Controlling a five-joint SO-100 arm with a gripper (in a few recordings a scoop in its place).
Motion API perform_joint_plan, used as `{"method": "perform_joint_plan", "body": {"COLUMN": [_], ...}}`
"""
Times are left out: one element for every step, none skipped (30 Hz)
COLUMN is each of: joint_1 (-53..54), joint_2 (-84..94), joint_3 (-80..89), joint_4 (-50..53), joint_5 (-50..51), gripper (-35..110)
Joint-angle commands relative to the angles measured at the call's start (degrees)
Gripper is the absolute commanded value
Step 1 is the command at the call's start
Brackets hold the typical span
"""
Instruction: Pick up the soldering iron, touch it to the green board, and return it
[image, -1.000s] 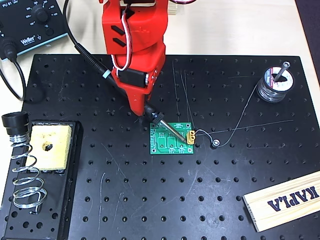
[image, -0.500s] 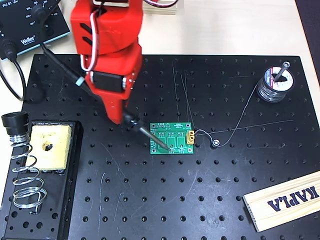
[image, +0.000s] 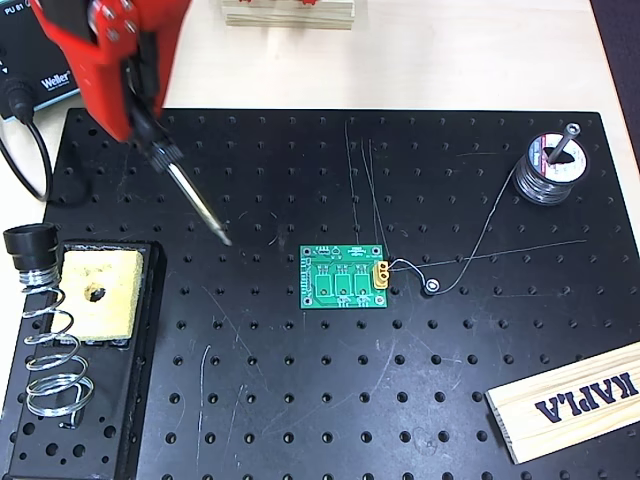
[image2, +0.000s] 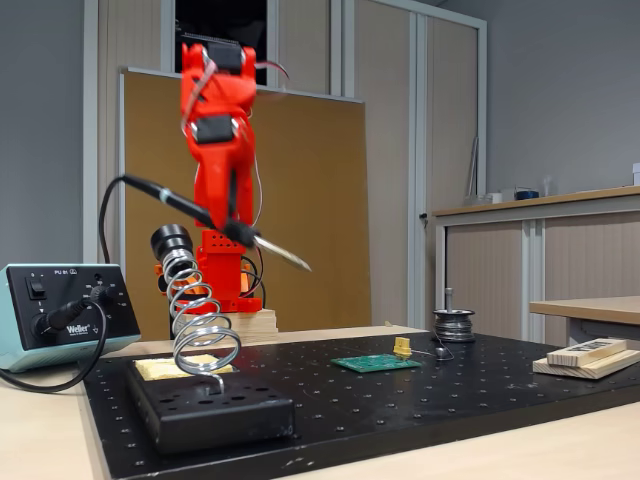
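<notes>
- The red end effector (image: 140, 105) is closed around the handle of the soldering iron (image: 190, 195), which is carried clear of the surface; in the fixed view the end effector (image2: 232, 215) is seen gripping the iron (image2: 255, 240) well above the black perforated board (image2: 420, 395).
- The iron is held tilted, its thin metal tip pointing down and to the right in the overhead view, over bare perforated board (image: 300, 400), to the left of the green board (image: 345, 279) and apart from it.
- The green board lies flat near the middle of the perforated board, with its yellow connector (image: 381, 274) on the right edge. A thin wire runs from the connector toward the solder spool (image: 548, 168) at upper right.
- The stand tray (image: 80, 350) at lower left holds a yellow sponge (image: 98, 295) and the coil-spring holder (image: 45, 340); nothing is seated in the coil.
- A soldering station (image2: 65, 315) stands beyond the board's left end.
- A wooden block marked KAPLA (image: 570, 400) rests at lower right.
</notes>
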Motion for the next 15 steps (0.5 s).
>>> {"method": "perform_joint_plan", "body": {"joint_1": [6.24,7.73,9.23,10.81,12.3,13.62,14.94,16.08,17.14,18.02,18.81,19.42,20.04,20.57,21.01], "joint_2": [3.96,3.78,3.34,2.64,1.85,1.05,0.53,-0.18,-0.62,-0.88,-1.14,-1.41,-1.58,-1.76,-1.93], "joint_3": [-7.47,-8.96,-10.28,-11.69,-12.92,-14.06,-15.03,-16.08,-16.87,-17.49,-18.02,-18.28,-18.54,-18.63,-18.63], "joint_4": [6.5,7.56,8.61,9.67,10.63,11.51,12.04,12.57,12.83,12.92,13.01,13.01,13.01,12.83,12.39], "joint_5": [2.2,2.55,2.81,2.99,2.9,2.64,2.2,1.67,0.97,0.44,0.09,-0.18,-0.53,-0.97,-1.23], "gripper": [0,0,0,0,0,0,0,0,0,0,0,0,0,0,0]}}
